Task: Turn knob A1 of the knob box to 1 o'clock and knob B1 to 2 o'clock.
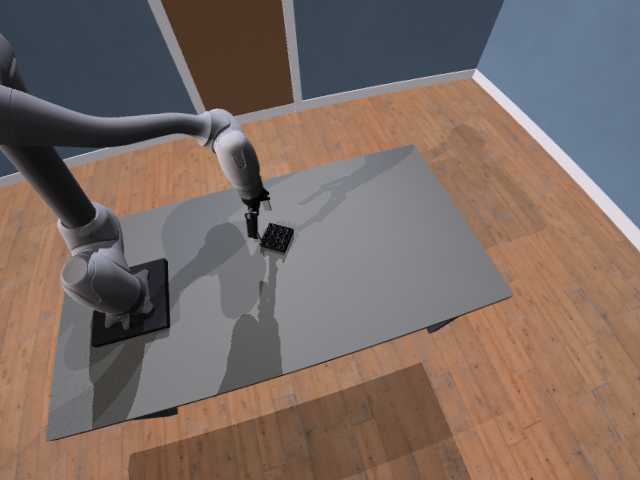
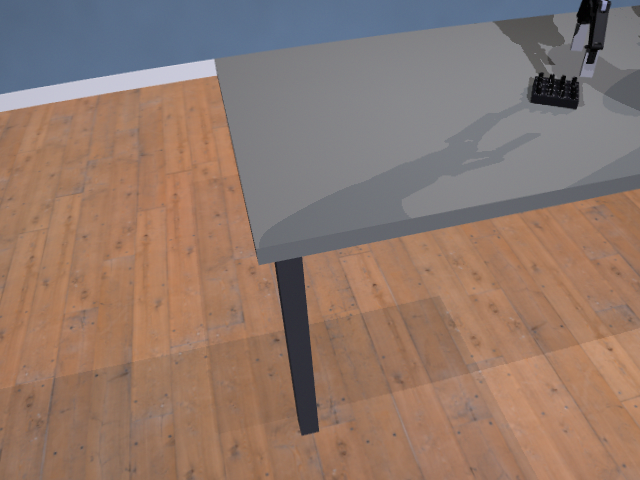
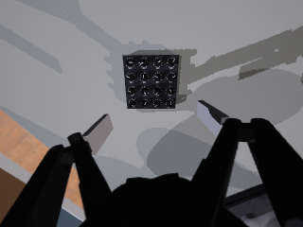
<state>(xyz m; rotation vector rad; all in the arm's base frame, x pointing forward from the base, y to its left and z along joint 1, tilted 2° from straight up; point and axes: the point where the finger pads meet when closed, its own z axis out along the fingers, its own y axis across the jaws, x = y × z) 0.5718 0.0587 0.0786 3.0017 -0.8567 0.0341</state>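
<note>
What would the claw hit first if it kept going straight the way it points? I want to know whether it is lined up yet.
Probably the grey table just short of the knob box. The open claw frames bare table in the wrist view; depth is unclear.

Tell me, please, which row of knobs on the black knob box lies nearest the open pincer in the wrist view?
The bottom row of the black knob box, lowest in that view; the open pincer sits below it, touching nothing.
</note>
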